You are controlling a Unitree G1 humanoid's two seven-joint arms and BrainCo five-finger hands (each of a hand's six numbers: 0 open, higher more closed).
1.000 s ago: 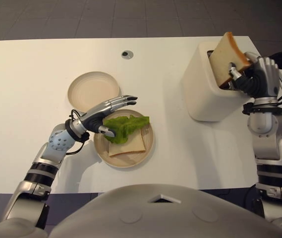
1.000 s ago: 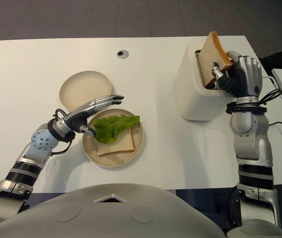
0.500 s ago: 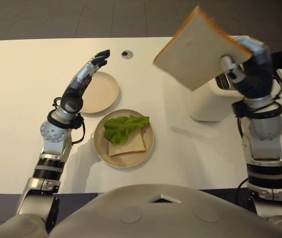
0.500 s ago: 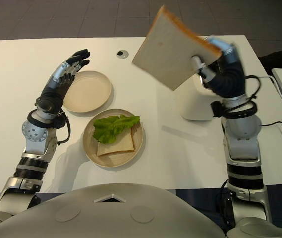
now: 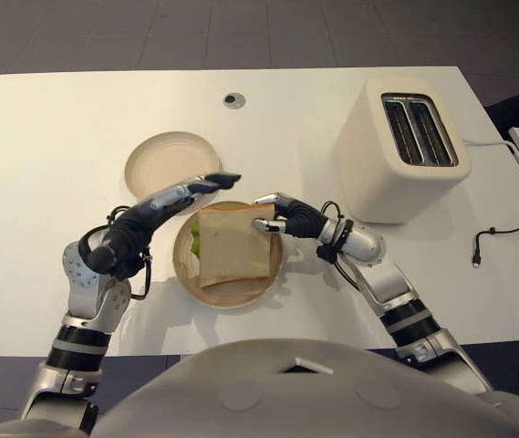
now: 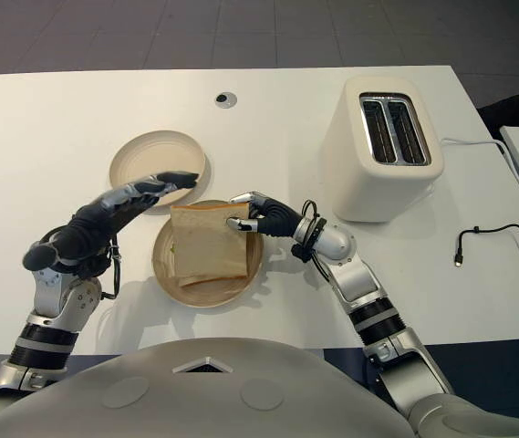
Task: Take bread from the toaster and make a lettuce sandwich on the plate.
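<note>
Held above the plate (image 5: 230, 294) in the left eye view: the top slice (image 5: 232, 246) of bread covers the stack. A sliver of green lettuce (image 5: 193, 243) pokes out at its left edge. The right hand (image 5: 294, 219) is at the slice's upper right corner, fingers curled and pinching that corner. The left hand (image 5: 168, 199) hovers over the plate's upper left rim with fingers stretched out straight, holding nothing. Its tips point right, near the slice's top edge but apart from it. The toaster (image 5: 396, 164) stands well apart at the upper right of the white table (image 5: 49, 137), slots facing up.

Right eye view, same layout. A second dish (image 6: 150, 155) sits just beyond the plate to the upper left, its near rim under the left hand's fingertips. A black cable (image 6: 460, 258) end lies loose on the table right of the toaster. A small round grommet (image 6: 227, 99) sits near the far edge.
</note>
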